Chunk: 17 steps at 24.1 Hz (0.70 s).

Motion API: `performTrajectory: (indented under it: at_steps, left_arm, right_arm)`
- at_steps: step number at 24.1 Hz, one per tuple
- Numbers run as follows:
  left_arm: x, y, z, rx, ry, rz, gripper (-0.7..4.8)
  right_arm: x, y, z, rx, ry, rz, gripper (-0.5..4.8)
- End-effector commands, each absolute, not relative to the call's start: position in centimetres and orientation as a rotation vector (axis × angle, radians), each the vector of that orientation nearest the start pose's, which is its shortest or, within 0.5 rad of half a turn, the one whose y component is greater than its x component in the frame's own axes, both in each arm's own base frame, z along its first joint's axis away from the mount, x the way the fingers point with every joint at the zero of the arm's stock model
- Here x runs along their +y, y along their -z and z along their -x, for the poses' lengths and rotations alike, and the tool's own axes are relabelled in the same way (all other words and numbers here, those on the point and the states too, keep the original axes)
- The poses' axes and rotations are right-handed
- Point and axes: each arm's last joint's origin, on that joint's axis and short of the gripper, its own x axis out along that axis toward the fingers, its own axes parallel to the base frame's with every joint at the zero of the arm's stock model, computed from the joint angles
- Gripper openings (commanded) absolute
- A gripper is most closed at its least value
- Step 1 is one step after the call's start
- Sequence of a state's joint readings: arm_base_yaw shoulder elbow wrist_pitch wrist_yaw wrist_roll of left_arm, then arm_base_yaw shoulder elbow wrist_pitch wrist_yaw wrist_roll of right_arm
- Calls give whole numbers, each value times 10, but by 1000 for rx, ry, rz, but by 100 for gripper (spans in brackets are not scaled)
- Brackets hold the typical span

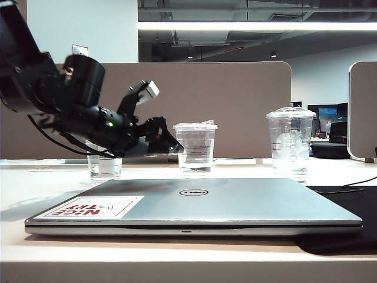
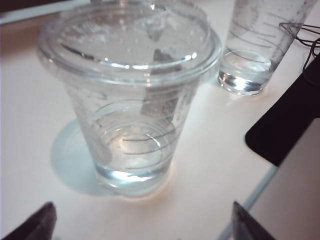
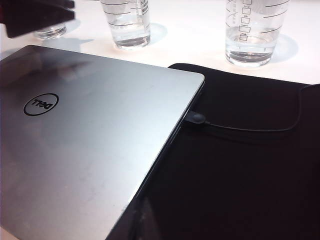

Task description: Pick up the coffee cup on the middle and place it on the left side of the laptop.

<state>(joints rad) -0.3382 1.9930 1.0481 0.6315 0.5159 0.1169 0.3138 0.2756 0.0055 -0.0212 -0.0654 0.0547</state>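
The coffee cup stands on the desk behind the closed laptop, about level with its middle. The left pincer hangs just left of the cup, not touching it, its fingers spread wide; the wrist camera catches only their dark tips. The arm hides the top of the short cup. The tall domed cup stands well right. The right pincer is shut and empty.

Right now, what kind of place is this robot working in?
Probably an open-plan office: a desk partition behind the table, ceiling strip lights, monitors beyond, and a closed laptop in front.
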Motion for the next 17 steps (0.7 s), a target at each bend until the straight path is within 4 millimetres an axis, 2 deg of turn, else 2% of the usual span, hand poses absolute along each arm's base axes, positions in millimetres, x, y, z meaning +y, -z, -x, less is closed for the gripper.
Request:
performTrajectory:
  at_steps: [1, 11, 17]
  left_arm:
    - [-158, -152, -391, 246, 877, -86, 479]
    - [-184, -145, -408, 225, 884, -101, 479]
    - [-192, -142, -419, 213, 835, -111, 479]
  right_arm:
    - [36, -140, -105, 288, -373, -17, -5]
    - [36, -140, -105, 289, -373, -17, -5]
    - [36, -140, -105, 289, -373, -17, -5]
